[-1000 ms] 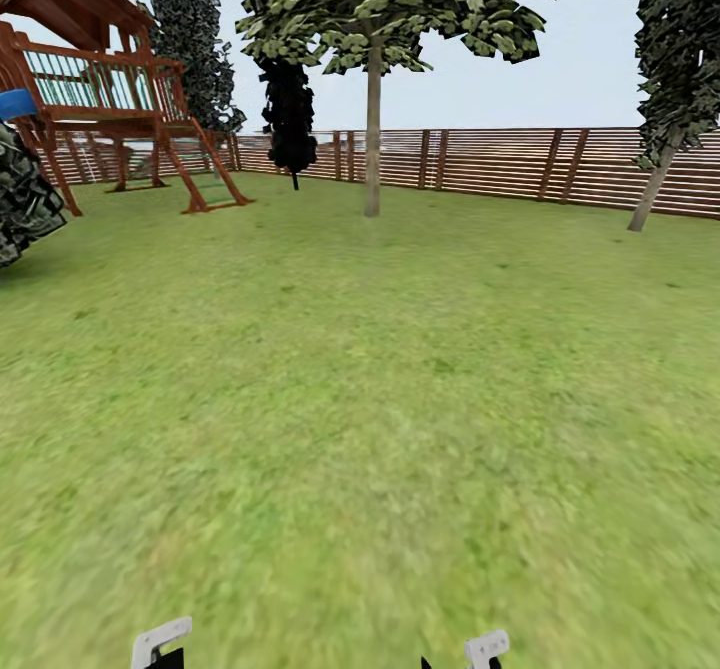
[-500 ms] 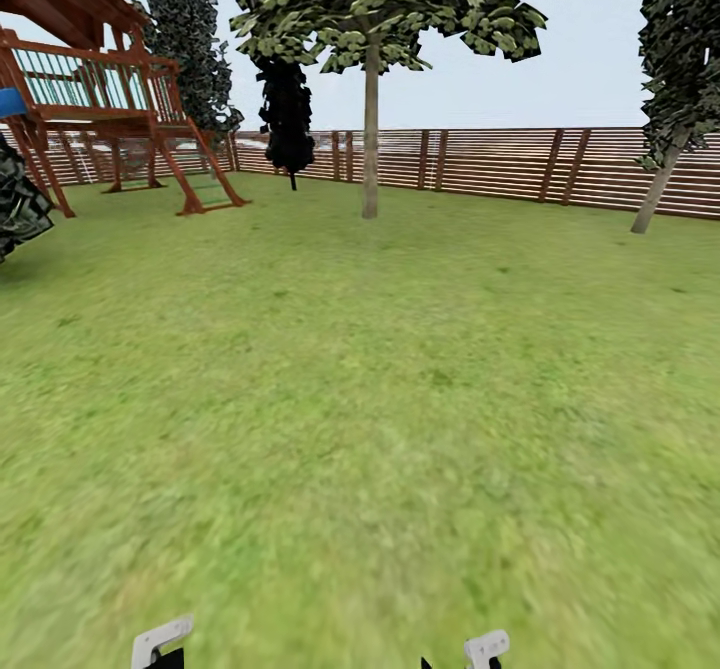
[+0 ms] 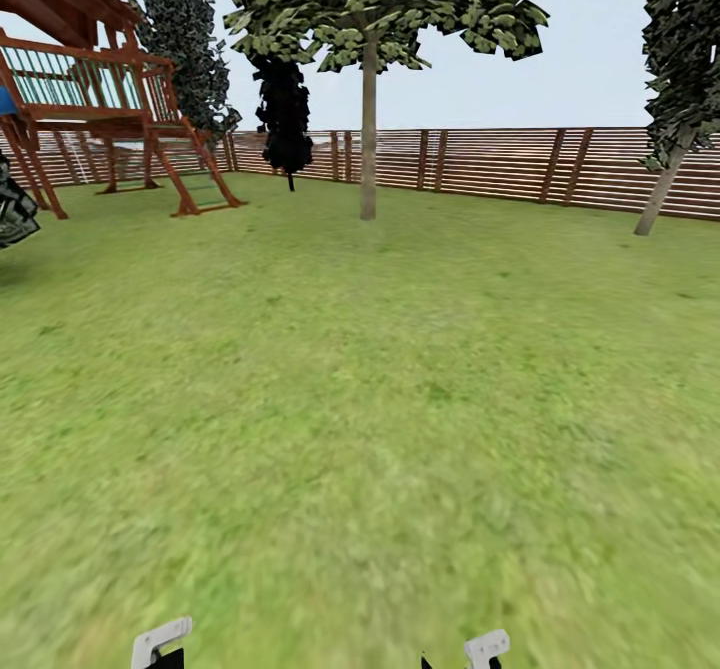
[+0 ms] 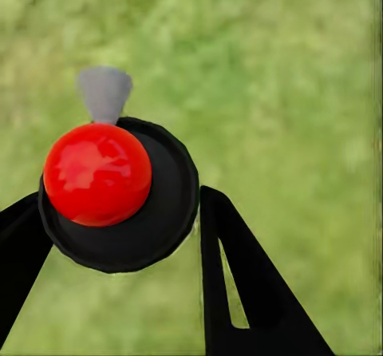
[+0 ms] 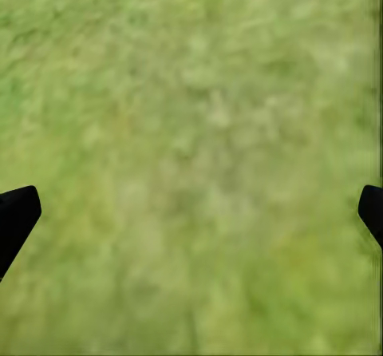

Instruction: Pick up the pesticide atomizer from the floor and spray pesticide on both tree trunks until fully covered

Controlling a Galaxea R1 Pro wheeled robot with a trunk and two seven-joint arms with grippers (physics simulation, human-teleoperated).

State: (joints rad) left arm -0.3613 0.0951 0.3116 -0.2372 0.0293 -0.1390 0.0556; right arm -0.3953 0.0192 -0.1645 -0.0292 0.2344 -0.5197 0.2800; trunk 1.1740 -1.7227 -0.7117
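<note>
The pesticide atomizer [image 4: 120,192] sits clamped in the left gripper [image 4: 120,244], seen from above in the left wrist view: a round black body with a glossy red cap on top and a grey nozzle poking out past its rim. One black finger [image 4: 247,284] presses against the bottle's side and the other comes in from the opposite edge, so that gripper is closed around it, hanging over green grass [image 4: 303,69].

Over to the right gripper [image 5: 191,212] and it's spread wide, its two black fingertips [image 5: 14,216] sitting at opposite edges of the right wrist view with bare lawn between them.

From the head view, the garden lawn [image 3: 360,399] stretches ahead to a brown slatted fence [image 3: 500,164]. A tree with a straight pale trunk [image 3: 368,129] stands near the middle, just before the fence, under a broad leafy crown. Far right, a second tree leans on a grey-brown trunk [image 3: 662,189] with dark foliage above. A small dark tree [image 3: 285,114] stands by the fence, and a wooden play tower [image 3: 100,99] with a ladder fills the left corner. Two pale grey arm parts [image 3: 160,641] peek in at the bottom edge.
</note>
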